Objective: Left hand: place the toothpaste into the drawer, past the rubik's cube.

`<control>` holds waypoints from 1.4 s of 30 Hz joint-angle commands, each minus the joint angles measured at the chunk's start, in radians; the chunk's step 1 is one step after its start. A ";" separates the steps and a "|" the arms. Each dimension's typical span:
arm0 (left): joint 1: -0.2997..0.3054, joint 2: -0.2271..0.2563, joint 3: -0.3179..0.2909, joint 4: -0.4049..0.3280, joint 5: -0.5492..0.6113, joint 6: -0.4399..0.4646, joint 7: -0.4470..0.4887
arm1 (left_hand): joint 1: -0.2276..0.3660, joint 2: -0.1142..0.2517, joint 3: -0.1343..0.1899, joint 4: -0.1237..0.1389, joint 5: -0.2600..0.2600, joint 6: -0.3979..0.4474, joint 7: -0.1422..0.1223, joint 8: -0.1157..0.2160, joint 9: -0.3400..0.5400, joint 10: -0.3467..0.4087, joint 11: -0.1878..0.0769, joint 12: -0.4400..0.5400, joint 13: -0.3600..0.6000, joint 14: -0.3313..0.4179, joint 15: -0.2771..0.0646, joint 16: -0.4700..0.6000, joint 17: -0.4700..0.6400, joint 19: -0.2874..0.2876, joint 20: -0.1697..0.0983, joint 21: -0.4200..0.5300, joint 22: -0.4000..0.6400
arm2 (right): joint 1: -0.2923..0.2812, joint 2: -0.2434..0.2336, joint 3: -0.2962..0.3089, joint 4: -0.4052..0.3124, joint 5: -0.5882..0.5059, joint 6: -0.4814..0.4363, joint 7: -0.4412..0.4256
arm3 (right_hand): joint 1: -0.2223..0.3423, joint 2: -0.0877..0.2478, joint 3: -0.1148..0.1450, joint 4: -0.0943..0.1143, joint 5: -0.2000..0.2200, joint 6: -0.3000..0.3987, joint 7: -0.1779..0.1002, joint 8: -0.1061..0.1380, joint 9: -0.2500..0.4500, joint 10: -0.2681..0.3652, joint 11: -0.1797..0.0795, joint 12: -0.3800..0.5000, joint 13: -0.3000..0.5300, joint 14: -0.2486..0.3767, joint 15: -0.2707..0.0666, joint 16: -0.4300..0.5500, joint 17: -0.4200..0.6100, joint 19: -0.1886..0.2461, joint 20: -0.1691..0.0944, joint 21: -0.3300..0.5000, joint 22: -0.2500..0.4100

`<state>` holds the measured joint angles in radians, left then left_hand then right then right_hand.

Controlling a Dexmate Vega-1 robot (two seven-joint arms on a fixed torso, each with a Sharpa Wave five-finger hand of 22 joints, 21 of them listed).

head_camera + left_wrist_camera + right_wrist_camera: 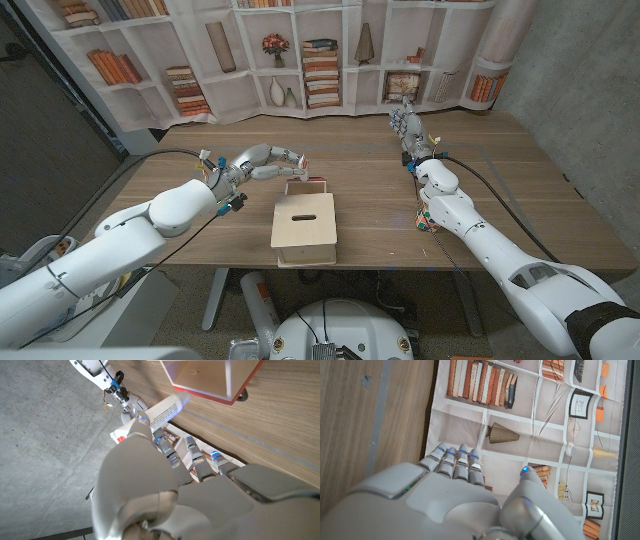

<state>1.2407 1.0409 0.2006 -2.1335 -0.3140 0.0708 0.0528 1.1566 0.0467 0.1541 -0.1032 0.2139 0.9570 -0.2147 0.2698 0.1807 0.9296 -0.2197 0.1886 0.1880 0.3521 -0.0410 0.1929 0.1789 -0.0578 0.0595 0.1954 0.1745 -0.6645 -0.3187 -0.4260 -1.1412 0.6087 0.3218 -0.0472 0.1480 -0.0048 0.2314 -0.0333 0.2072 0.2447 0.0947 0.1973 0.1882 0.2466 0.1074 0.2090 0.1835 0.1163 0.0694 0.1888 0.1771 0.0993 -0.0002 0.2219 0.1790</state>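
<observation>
Bookshelf-printed backdrop hung behind the wooden surface (520,200). Left hand (262,163) pinched the toothpaste (162,410) above the open drawer (307,188) of a wooden box (304,226). Right hand (408,125) stood with fingers extended, holding nothing.

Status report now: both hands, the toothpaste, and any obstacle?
Left hand holds toothpaste above the drawer. Right hand open, holds nothing. Rubik's cube beside right forearm, not in the way.
</observation>
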 commanded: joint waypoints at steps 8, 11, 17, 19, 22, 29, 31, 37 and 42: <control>0.009 0.014 0.015 -0.023 0.000 0.019 0.004 | -0.010 -0.001 0.000 0.004 -0.005 -0.012 0.000 -0.011 0.002 -0.012 0.002 -0.005 0.004 -0.006 -0.074 -0.003 0.004 -0.011 0.008 -0.001 0.005 | -0.007 -0.008 0.000 -0.015 0.000 -0.001 0.006 | 0.003 0.004 0.000 -0.004 -0.003 0.008 -0.002 -0.001 0.002 0.008 0.002 0.003 0.002 0.010 -0.001 -0.003 0.003 0.008 0.004 -0.005 0.003; 0.016 0.023 0.009 -0.036 -0.004 0.032 0.005 | -0.012 -0.002 -0.001 0.005 -0.004 -0.019 0.004 -0.016 0.003 -0.019 0.002 -0.007 0.004 -0.010 -0.069 -0.004 0.004 -0.016 0.007 -0.002 0.005 | -0.009 -0.008 0.001 -0.015 0.002 0.001 0.010 | 0.003 0.004 0.000 -0.004 -0.003 0.008 -0.002 -0.001 0.002 0.008 0.002 0.003 0.002 0.009 0.000 -0.003 0.003 0.008 0.004 -0.005 0.003; 0.033 0.026 -0.003 -0.039 -0.010 0.023 0.010 | -0.025 -0.010 -0.008 0.010 -0.004 -0.035 0.010 -0.027 0.004 -0.034 0.004 -0.008 0.004 -0.016 -0.059 -0.004 0.004 -0.025 0.011 -0.003 0.006 | -0.013 -0.010 0.001 -0.017 0.004 -0.002 0.012 | 0.003 0.005 -0.001 -0.004 -0.003 0.007 -0.004 -0.001 0.002 0.008 0.001 0.003 0.002 0.010 -0.002 -0.003 0.003 0.008 0.004 -0.006 0.003; 0.035 0.029 -0.004 -0.043 -0.010 0.030 0.010 | -0.029 -0.012 -0.010 0.011 -0.004 -0.039 0.009 -0.029 0.004 -0.039 0.004 -0.009 0.004 -0.019 -0.056 -0.005 0.004 -0.028 0.010 -0.004 0.006 | -0.014 -0.011 0.001 -0.019 0.005 -0.004 0.012 | 0.003 0.005 -0.001 -0.004 -0.003 0.006 -0.004 -0.002 0.002 0.008 0.001 0.003 0.002 0.011 -0.002 -0.003 0.003 0.008 0.004 -0.006 0.003; 0.035 0.027 -0.003 -0.040 -0.013 0.030 0.010 | -0.038 -0.015 -0.014 0.016 -0.002 -0.060 0.018 -0.040 0.005 -0.062 0.005 -0.012 0.004 -0.027 -0.051 -0.005 0.005 -0.034 0.015 -0.003 0.006 | -0.016 -0.013 0.000 -0.021 0.005 -0.007 0.012 | 0.003 0.005 -0.001 -0.004 -0.003 0.006 -0.004 -0.002 0.002 0.008 0.000 0.003 0.002 0.011 -0.001 -0.003 0.003 0.008 0.004 -0.007 0.003; 0.024 0.028 0.004 -0.038 -0.020 0.032 -0.004 | -0.050 -0.017 -0.018 0.020 0.004 -0.129 0.024 -0.067 0.008 -0.130 0.005 -0.017 0.005 -0.050 -0.034 -0.006 0.005 -0.045 0.031 -0.002 0.006 | -0.014 -0.014 0.000 -0.018 0.005 -0.010 0.012 | 0.003 0.006 -0.001 -0.005 -0.004 0.005 -0.005 -0.002 0.002 0.008 0.002 0.003 0.002 0.010 -0.001 -0.003 0.003 0.008 0.004 -0.008 0.003; 0.022 0.025 0.008 -0.041 -0.015 0.038 0.004 | -0.048 -0.013 -0.015 0.020 0.006 -0.148 0.025 -0.073 0.009 -0.146 0.005 -0.017 0.005 -0.053 -0.032 -0.006 0.006 -0.045 0.038 -0.001 0.006 | -0.013 -0.014 0.001 -0.015 0.007 -0.011 0.015 | 0.003 0.006 -0.001 -0.005 -0.004 0.005 -0.007 -0.002 0.002 0.008 0.002 0.003 0.002 0.010 -0.001 -0.003 0.003 0.008 0.004 -0.008 0.003; 0.006 0.026 0.019 -0.046 -0.017 0.052 -0.003 | -0.044 -0.009 -0.012 0.016 0.009 -0.231 0.024 -0.087 0.013 -0.219 0.005 -0.016 0.006 -0.088 -0.022 -0.010 0.005 -0.054 0.049 0.000 0.007 | -0.011 -0.013 0.003 -0.003 0.012 -0.007 0.024 | 0.003 0.006 -0.002 -0.006 -0.004 0.004 -0.008 -0.003 0.002 0.007 0.002 0.003 0.002 0.010 -0.001 -0.003 0.003 0.008 0.005 -0.009 0.003; -0.001 0.026 0.022 -0.045 -0.024 0.053 -0.009 | -0.050 -0.008 -0.015 0.018 0.012 -0.309 0.034 -0.092 0.015 -0.301 0.007 -0.019 0.007 -0.114 -0.005 -0.011 0.004 -0.066 0.061 -0.001 0.007 | -0.010 -0.014 0.004 -0.001 0.014 -0.006 0.027 | 0.003 0.007 -0.002 -0.006 -0.004 0.005 -0.008 -0.002 0.002 0.008 0.003 0.003 0.002 0.010 -0.001 -0.003 0.003 0.008 0.006 -0.010 0.003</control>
<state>1.2559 1.0665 0.2116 -2.1760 -0.3297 0.1142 0.0539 1.1085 0.0316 0.1363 -0.0854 0.2184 0.6794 -0.1876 0.1808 0.1929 0.6645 -0.2123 0.1732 0.1934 0.2535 -0.0390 0.1871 0.1789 -0.1174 0.1112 0.1954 0.1794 -0.6773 -0.3315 -0.4246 -1.1524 0.6168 0.3141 -0.0281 0.1479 -0.0048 0.2289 -0.0358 0.2072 0.2447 0.0947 0.1973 0.1882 0.2466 0.1074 0.2090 0.1835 0.1162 0.0694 0.1888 0.1771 0.1030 0.0037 0.2144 0.1790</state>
